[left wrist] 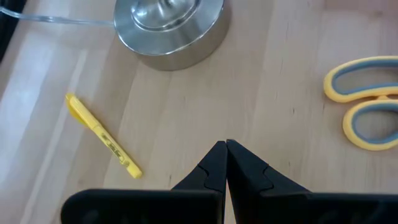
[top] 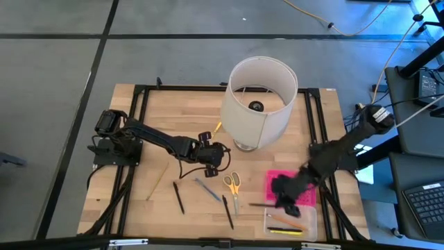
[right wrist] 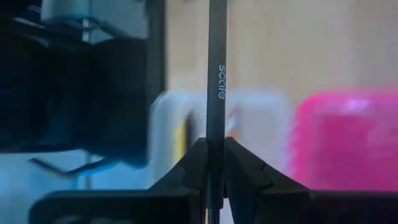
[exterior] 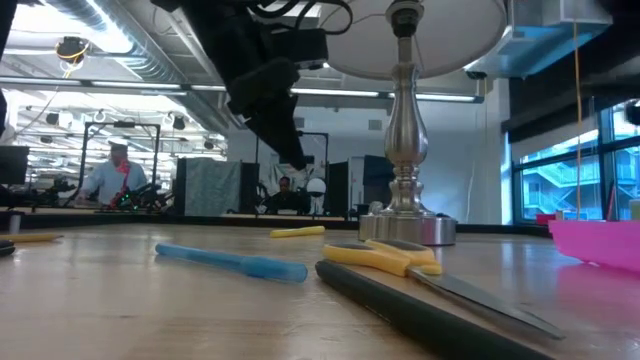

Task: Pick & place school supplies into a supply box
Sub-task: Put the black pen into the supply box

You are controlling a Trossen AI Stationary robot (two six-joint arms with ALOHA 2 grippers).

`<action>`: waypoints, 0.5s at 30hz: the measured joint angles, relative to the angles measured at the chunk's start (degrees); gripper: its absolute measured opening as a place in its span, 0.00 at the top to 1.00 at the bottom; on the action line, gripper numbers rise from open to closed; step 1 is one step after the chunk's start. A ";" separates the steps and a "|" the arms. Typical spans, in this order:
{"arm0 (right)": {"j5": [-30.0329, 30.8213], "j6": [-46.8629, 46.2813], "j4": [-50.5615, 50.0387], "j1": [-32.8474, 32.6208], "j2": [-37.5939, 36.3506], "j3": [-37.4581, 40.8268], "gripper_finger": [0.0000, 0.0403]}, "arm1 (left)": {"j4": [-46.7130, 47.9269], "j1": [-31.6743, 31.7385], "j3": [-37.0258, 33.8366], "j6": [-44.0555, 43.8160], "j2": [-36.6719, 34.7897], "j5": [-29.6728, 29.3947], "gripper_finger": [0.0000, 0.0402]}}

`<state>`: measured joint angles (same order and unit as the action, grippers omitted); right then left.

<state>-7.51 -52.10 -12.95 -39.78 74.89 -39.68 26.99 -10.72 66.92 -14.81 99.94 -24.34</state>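
Note:
My right gripper (top: 283, 199) is shut on a thin black pen (right wrist: 215, 74) over the supply box, whose clear base (top: 294, 223) holds yellow, black and orange supplies next to its pink lid (top: 300, 182). My left gripper (left wrist: 226, 149) is shut and empty above the table, between the lamp base (left wrist: 168, 28) and the yellow-handled scissors (top: 232, 184). A grey-blue pen (top: 207, 189), two black pens (top: 178, 196) (top: 227, 212) and a wooden pencil (top: 157, 182) lie flat on the table. A yellow marker (left wrist: 102, 137) lies near the lamp. My right gripper pinches the black pen's shaft (right wrist: 215, 140) between its two fingers. The pen runs on forward past the fingertips, along the fingers, with its lettered part free. The pen's back end is hidden between the fingers. The pen shows over the box's clear base (right wrist: 180, 124) and pink lid (right wrist: 348, 130).
A tall lamp with a big white shade (top: 258, 101) and a metal base (exterior: 405, 225) stands at the table's far middle. A black frame runs round the table top. A clear cable lies by the lamp base. People show in the room beyond.

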 joint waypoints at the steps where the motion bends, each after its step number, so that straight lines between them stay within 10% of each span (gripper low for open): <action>1: 0.48 -2.70 0.00 -2.17 0.00 0.00 0.89 | 0.05 0.00 0.00 -0.01 0.00 -0.01 0.99; 15: 22.51 -39.27 -4.85 -24.88 3.20 -0.03 0.89 | -1.40 0.07 0.00 0.59 0.00 -3.76 0.99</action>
<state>15.00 -91.37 -17.80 -64.66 78.09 -39.71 25.59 -10.65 66.92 -14.22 99.94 -28.10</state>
